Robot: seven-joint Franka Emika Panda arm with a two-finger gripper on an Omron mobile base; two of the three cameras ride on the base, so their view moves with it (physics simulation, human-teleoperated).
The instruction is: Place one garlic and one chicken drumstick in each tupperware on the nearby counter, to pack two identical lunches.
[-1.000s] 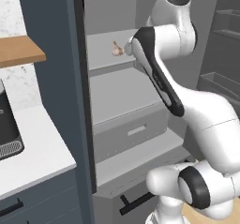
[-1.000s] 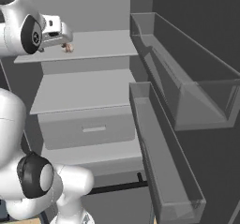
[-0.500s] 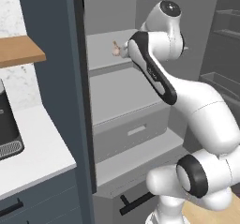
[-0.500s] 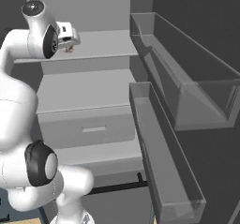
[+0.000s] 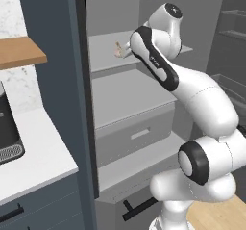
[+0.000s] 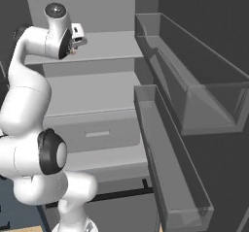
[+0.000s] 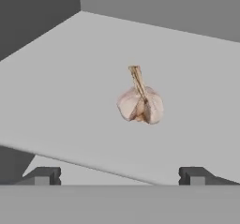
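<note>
A garlic lies on the fridge's upper grey shelf, an off-white bulb with its dry stem pointing up. My gripper is level with the shelf's front edge and a short way from the bulb. It is open, with the fingertips wide apart and nothing between them. In the left base view the garlic peeks out just left of my forearm on that shelf. The white counter runs along the left. The chicken drumstick and the tupperware are out of view.
The fridge's dark side wall stands between the counter and the shelves. A dark coffee machine sits on the counter under a wooden wall shelf. Below are a second shelf and a drawer. Clear door bins jut out on the right.
The arm has swung in toward the upper shelf and the hand has come closer to the garlic. The jaws stayed open and the garlic has not moved.
</note>
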